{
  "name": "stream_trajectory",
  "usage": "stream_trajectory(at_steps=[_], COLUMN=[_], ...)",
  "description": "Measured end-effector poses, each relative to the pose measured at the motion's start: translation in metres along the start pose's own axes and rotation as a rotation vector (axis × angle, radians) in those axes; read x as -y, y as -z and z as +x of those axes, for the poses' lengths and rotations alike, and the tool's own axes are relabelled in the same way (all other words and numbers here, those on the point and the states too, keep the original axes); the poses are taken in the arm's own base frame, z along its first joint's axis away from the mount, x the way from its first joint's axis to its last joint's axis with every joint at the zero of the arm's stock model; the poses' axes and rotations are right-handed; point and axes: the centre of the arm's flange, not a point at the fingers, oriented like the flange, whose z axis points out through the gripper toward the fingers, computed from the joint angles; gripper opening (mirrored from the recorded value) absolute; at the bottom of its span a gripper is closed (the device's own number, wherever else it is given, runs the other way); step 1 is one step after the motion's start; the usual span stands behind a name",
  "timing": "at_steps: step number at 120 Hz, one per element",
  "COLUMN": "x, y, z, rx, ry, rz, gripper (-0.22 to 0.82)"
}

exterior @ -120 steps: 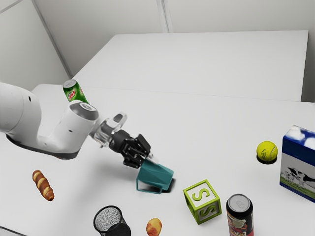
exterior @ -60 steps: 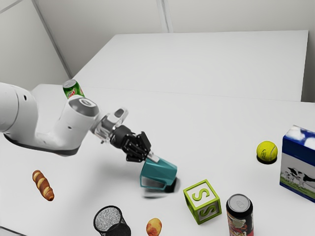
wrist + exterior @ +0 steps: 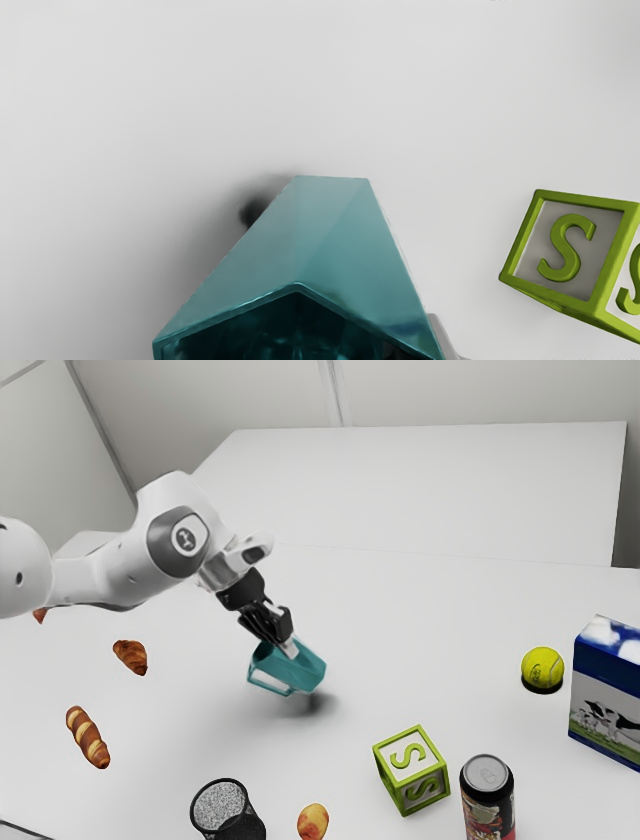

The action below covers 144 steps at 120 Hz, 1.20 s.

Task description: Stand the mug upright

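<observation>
The teal mug (image 3: 296,667) hangs tilted above the table in the exterior view, its shadow beneath it. Its mouth points up toward the exterior view's upper left, its base toward the lower right, with the handle on the lower-left side. My gripper (image 3: 289,647) is shut on the mug near its mouth. In the wrist view the mug (image 3: 320,245) shows its faceted side and dark inside, and one fingertip (image 3: 442,336) lies against its outer wall; the other is hidden by the mug.
A green letter block (image 3: 411,771), a dark can (image 3: 488,800), a black mesh cup (image 3: 227,812) and a bread piece (image 3: 313,821) stand nearer the camera. A tennis ball (image 3: 542,669) and milk carton (image 3: 607,695) are at the exterior view's right, bread (image 3: 88,737) and croissant (image 3: 131,656) at its left.
My gripper has risen and moved toward the exterior view's left, carrying the mug clear of the table. The forearm has swung up, uncovering the croissant and covering the green can.
</observation>
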Motion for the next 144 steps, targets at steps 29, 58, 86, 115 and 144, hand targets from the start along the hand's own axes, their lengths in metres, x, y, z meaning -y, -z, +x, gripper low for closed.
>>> stream_trajectory(at_steps=[29, 58, 86, 115, 144], x=[0.016, 0.026, 0.039, 0.039, 0.036], y=[0.023, 0.02, 0.01, -0.01, -0.026], z=[0.011, -0.001, 0.02, 0.027, 0.031], rx=[0.052, 0.19, 0.27, 0.321, 0.346], ry=[-0.16, -0.159, -0.095, -0.045, 0.0], rz=[0.305, 0.434, 0.489, 0.509, 0.51], gripper=[-0.18, -0.18, -0.18, -0.18, -0.18])
